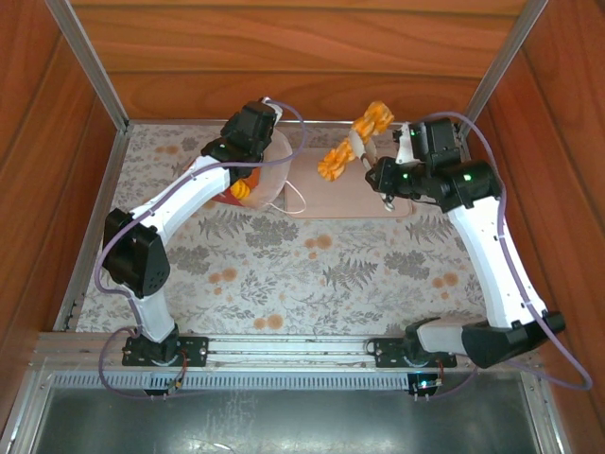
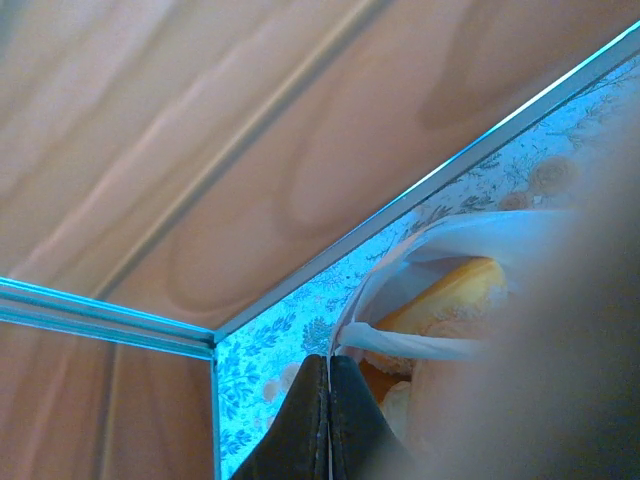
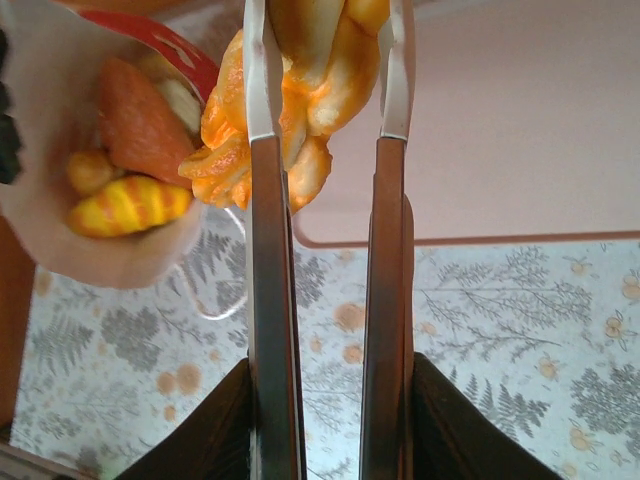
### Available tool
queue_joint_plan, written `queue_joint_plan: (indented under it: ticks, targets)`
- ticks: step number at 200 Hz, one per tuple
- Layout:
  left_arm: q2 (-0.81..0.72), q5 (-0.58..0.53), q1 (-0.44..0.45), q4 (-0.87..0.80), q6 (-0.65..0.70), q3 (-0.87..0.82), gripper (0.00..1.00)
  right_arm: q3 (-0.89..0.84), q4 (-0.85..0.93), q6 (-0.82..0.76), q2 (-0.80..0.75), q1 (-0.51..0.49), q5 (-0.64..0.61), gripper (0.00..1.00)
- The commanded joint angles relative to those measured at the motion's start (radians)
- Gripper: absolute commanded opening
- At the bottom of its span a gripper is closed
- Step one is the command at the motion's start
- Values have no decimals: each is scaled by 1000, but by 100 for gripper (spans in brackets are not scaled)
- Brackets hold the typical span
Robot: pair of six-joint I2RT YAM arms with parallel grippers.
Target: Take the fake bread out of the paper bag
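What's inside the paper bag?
In the paper bag: a striped yellow roll, a reddish-orange piece, a small golden knob, a pale piece. Anything beneath them is covered.

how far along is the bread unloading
Done: nothing looks set down on the pink tray yet. In hand: the right tool squeezes metal tongs clamping a braided pastry over the tray's edge, while the left tool pinches the paper bag rim. Left: several pastries sit in the bag.

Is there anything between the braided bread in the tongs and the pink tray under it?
Nothing visible. The braided bread is held by the tongs in the right gripper, already outside the paper bag and over the pink tray. I see only bare tray surface below it.
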State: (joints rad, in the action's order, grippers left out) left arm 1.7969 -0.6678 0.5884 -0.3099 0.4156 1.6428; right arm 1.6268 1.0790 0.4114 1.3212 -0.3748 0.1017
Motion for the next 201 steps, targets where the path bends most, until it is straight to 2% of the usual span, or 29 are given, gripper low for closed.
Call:
queue_joint_plan:
  ticks: [1, 45, 89, 116, 155, 179, 201]
  targets:
    - [-52, -19, -5, 33, -2, 0, 0, 31, 28, -93, 57, 11, 53, 24]
    - [-59, -1, -9, 33, -17, 3, 0, 73, 75, -144, 183, 29, 44, 26]
    - [-63, 0, -10, 33, -14, 11, 0, 166, 220, -255, 282, 62, -91, 25]
    - [-62, -1, -13, 34, -14, 17, 0, 222, 279, -332, 332, 84, -125, 26]
    - [-62, -1, -15, 37, -17, 17, 0, 318, 388, -432, 479, 131, -255, 27]
    - [-62, -5, -15, 37, -20, 14, 0, 391, 413, -451, 541, 185, -261, 27]
    - [-62, -8, -16, 36, -20, 11, 0, 459, 442, -468, 603, 203, -318, 26]
